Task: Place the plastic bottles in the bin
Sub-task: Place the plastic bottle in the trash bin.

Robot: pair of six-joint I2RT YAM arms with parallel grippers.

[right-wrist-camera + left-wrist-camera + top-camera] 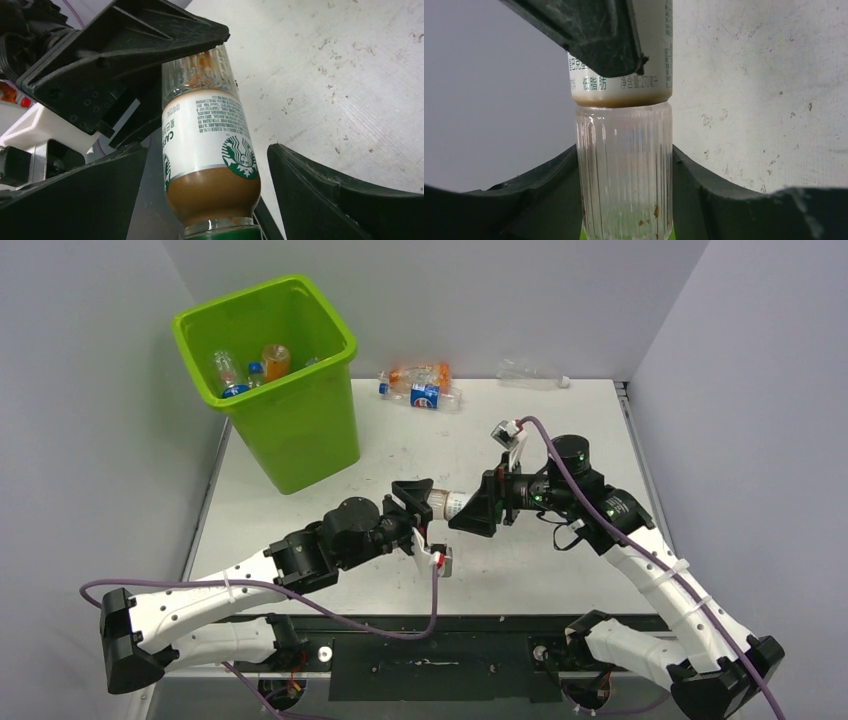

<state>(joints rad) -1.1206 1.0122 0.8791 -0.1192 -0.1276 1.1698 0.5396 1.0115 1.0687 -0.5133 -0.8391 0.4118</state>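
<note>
Standing upper left on the bench (400,445), the bin (300,430) holds several bottles (250,368). Mid-frame, the left gripper's (624,150) jaws pinch a coffee bottle's (452,503) clear ribbed end; the right gripper's (208,149) jaws straddle its label, spread wide apart. Held by one end only, it could pivot and slip out. Loose bottles (420,388) lie top centre.

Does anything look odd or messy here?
Yes. The coffee bottle clamped by the left gripper is not clean. Brown specks cling inside its clear ribbed part. It looks messy.
</note>
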